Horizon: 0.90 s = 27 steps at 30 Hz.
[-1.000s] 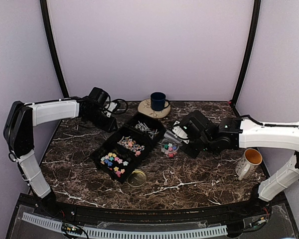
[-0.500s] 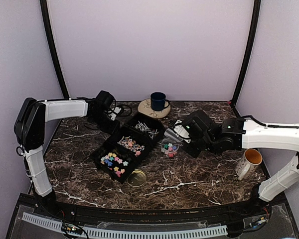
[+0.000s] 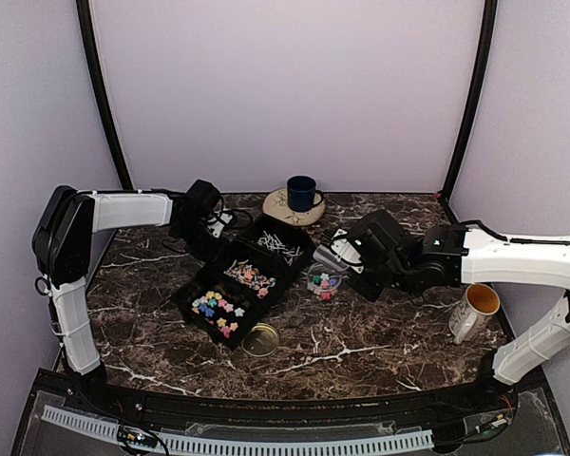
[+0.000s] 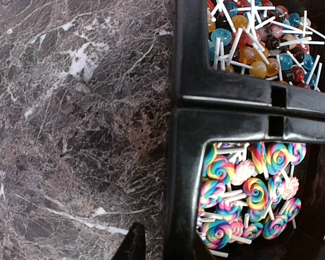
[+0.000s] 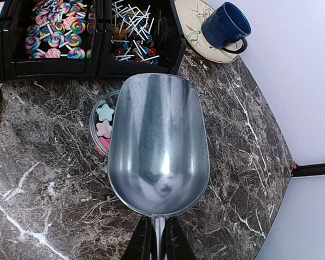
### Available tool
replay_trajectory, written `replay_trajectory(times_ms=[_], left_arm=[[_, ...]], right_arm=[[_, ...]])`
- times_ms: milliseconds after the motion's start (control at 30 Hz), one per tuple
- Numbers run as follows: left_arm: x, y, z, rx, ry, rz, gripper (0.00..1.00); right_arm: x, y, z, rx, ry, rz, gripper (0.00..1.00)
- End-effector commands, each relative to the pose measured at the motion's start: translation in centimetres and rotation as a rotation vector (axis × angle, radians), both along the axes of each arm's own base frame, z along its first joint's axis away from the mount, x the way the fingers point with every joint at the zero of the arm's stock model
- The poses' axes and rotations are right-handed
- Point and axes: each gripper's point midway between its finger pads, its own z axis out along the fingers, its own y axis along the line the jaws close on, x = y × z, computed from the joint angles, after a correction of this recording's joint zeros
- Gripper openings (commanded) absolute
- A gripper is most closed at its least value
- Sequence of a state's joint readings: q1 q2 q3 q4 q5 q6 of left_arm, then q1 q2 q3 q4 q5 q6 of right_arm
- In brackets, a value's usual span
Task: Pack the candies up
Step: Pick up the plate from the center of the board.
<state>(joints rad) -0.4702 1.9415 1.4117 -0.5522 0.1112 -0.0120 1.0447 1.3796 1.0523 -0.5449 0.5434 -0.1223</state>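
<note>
The candies lie in a black three-part tray (image 3: 198,285): pastel stars (image 3: 218,312), rainbow swirls (image 3: 250,275) and stick lollipops (image 3: 280,245). Up close, the swirls (image 4: 249,195) and the round lollipops (image 4: 260,38) fill two compartments. My left gripper (image 3: 217,237) (image 4: 167,246) is at the tray's back-left edge and straddles the rim (image 4: 184,179). Its outer finger (image 4: 131,244) stands slightly off the wall, so the jaws are narrowly open. My right gripper (image 3: 350,258) (image 5: 158,238) is shut on the handle of an empty metal scoop (image 5: 158,143). The scoop hangs over a clear jar (image 3: 323,282) holding star candies (image 5: 104,122).
A gold lid (image 3: 260,339) lies in front of the tray. At the back, a blue mug (image 3: 301,193) stands on a patterned plate (image 3: 280,211). A white mug (image 3: 475,312) with an orange inside is at the right, near the right arm.
My left arm has come down at the tray's back-left edge. The right arm with the scoop has barely moved.
</note>
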Motion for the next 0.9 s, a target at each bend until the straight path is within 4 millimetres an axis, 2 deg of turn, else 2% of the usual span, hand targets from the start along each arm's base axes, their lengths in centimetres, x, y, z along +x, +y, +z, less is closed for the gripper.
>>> replay_trajectory(times_ms=[0,133,467,700,867], left_arm=[[-0.6,0.4,-0.4,0.032,0.027,-0.006,0.24],[-0.7,0.4,-0.8,0.036,0.037,-0.004,0.21],[-0.9,0.2,-0.6,0.021,0.046,-0.001,0.00],[-1.6,0.0,0.5,-0.015,0.045,0.010,0.00],[-2.1,0.1,2.4,-0.055,0.004,0.019,0.00]], right_arm=[[0.7,0.3,0.7,0.031,-0.030,-0.014,0.00],[0.6,0.2,0.7,0.034,-0.030,-0.015,0.00],[0.7,0.1,1.0,0.037,-0.035,-0.019,0.00],[0.7,0.1,1.4,0.042,-0.038,-0.022,0.00],[0.8,0.4,2.4,0.069,-0.045,-0.026,0.00]])
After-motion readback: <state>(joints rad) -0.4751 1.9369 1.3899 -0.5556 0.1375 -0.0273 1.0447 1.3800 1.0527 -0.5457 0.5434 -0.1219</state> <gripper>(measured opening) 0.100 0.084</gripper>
